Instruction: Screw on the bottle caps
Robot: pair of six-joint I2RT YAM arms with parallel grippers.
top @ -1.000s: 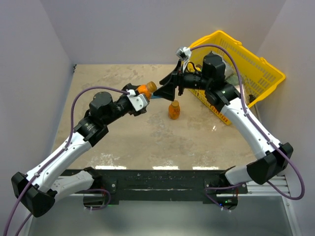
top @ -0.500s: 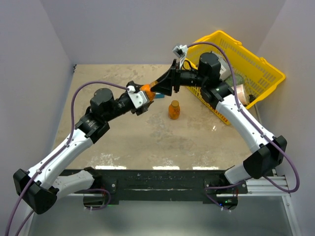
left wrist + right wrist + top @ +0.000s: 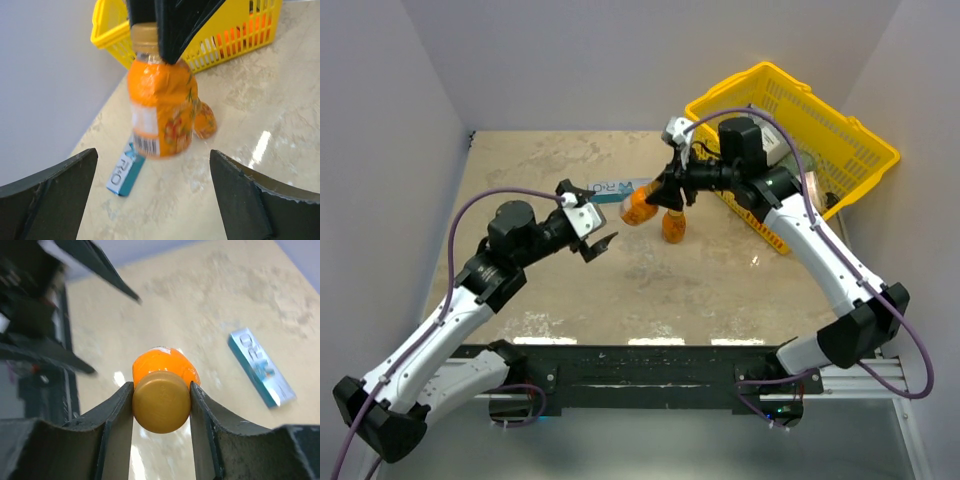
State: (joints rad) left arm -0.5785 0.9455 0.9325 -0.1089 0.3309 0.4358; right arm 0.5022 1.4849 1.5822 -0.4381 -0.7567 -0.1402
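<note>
My right gripper [image 3: 658, 196] is shut on a brownish-orange bottle cap [image 3: 161, 401] that sits on the neck of an orange bottle [image 3: 638, 208]. The bottle hangs from the cap above the table, tilted. In the left wrist view this bottle [image 3: 162, 115] hangs from the right fingers [image 3: 182, 22], with its cap [image 3: 145, 34] at the top. My left gripper [image 3: 595, 243] is open and empty, just near-left of the bottle. A second orange bottle [image 3: 673, 226] stands on the table behind it and also shows in the left wrist view [image 3: 205, 120]. Its top is hidden.
A blue-and-white box [image 3: 610, 188] lies flat on the table beyond the held bottle; it also shows in the right wrist view [image 3: 260, 367]. A yellow basket [image 3: 840, 120] with things inside stands tilted at the back right. Grey walls close in the table on three sides.
My left gripper has let go of the bottle, opened and drawn back toward the near left. The right gripper now carries the bottle alone by its cap, lower and nearer. The box is uncovered.
</note>
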